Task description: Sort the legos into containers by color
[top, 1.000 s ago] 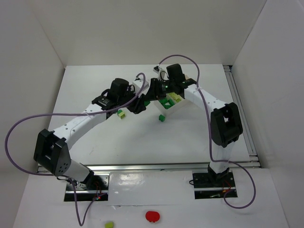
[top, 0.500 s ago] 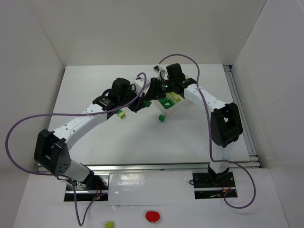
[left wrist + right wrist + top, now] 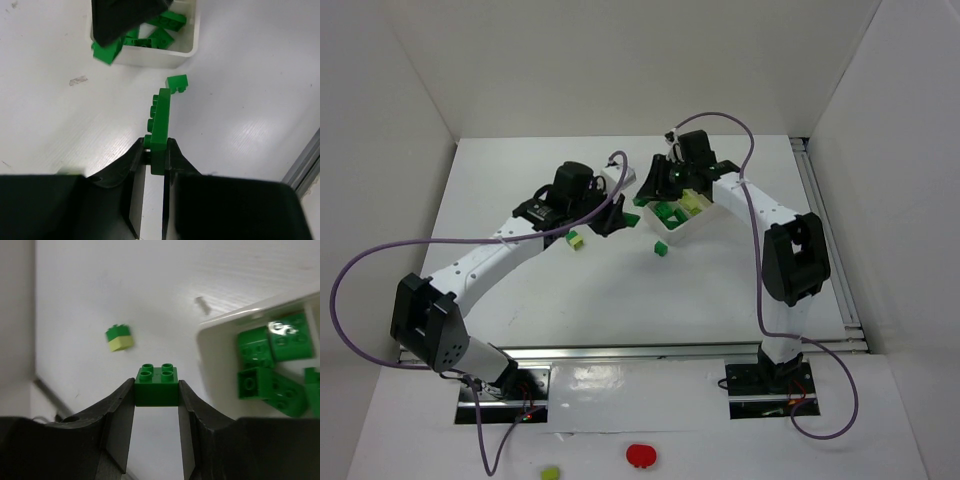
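My left gripper (image 3: 618, 216) (image 3: 156, 146) is shut on a long dark green lego (image 3: 160, 125), held edge-up just left of the white tray (image 3: 670, 238) (image 3: 155, 57). My right gripper (image 3: 642, 194) (image 3: 156, 382) is shut on a square dark green lego (image 3: 156, 389), above the table off the tray's left end. The tray's near compartment (image 3: 210, 347) holds several dark green legos (image 3: 272, 367); lime ones (image 3: 692, 203) lie in another. A small dark green lego (image 3: 661, 249) (image 3: 177, 82) lies on the table. A green-on-lime lego (image 3: 574, 239) (image 3: 119, 337) lies to the left.
White walls close in the table on the left, back and right. A metal rail (image 3: 826, 240) runs along the right edge. Purple cables loop over both arms. A flat red round thing (image 3: 641, 455) and a lime brick (image 3: 550, 473) lie in front of the arm bases.
My right gripper has moved right with its green lego, toward the tray's left end. The left arm has barely moved.
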{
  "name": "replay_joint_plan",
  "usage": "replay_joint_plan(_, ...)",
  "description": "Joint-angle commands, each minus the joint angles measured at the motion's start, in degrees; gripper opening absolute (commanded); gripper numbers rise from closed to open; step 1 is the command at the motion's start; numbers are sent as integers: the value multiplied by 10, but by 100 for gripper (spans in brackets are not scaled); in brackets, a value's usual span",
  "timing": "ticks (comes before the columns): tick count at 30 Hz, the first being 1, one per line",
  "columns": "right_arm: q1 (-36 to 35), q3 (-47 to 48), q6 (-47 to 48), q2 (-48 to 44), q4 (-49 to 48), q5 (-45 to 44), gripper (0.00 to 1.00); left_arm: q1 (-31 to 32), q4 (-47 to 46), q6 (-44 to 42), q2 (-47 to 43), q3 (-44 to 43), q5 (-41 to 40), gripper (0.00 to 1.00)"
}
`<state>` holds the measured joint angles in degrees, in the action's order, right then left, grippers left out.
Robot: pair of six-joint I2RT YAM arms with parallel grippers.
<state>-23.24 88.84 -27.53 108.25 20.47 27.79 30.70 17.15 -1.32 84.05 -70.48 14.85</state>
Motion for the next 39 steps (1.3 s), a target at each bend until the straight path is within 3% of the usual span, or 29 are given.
replay_joint_plan(1,-3,29,6,-41,22,-173,24,-2,6,5,-34,7,18,0)
replay_joint_plan(3,-3,16,16,-41,40,-248,24,-20,1,18,-34,15,39,0)
replay_joint_plan(7,-3,16,39,-27,77,-312,24,-31,7,75,-1,-17,63,0)
replay_joint_plan(12,-3,5,44,-21,78,-318,29,-31,15,146,91,-112,100,0)
replay_joint_plan(14,-3,5,50,-16,77,-313,39,-20,15,170,112,-144,100,0)
replay_joint_plan(15,-8,5,56,-15,77,-308,60,-14,15,170,123,-155,93,0)
replay_joint_plan(19,-8,5,61,-30,77,-318,88,-9,29,199,183,-201,53,0)
replay_joint_plan(22,-8,5,61,-54,91,-359,90,-9,35,205,204,-227,47,0)
replay_joint_plan(26,25,-20,61,-95,102,-474,90,-4,35,210,240,-258,54,0)
replay_joint_plan(31,93,-68,55,-161,102,-488,91,8,35,230,291,-298,35,0)
replay_joint_plan(33,121,-91,49,-181,107,-482,91,8,40,230,318,-319,35,9)
replay_joint_plan(34,121,-98,49,-202,107,-475,91,8,47,236,327,-335,35,21)
replay_joint_plan(35,130,-110,56,-211,102,-469,91,8,47,236,335,-344,35,40)
replay_joint_plan(38,130,-129,77,-245,102,-429,91,8,86,236,364,-387,40,51)
replay_joint_plan(39,111,-144,83,-254,102,-421,89,8,94,236,364,-394,40,80)
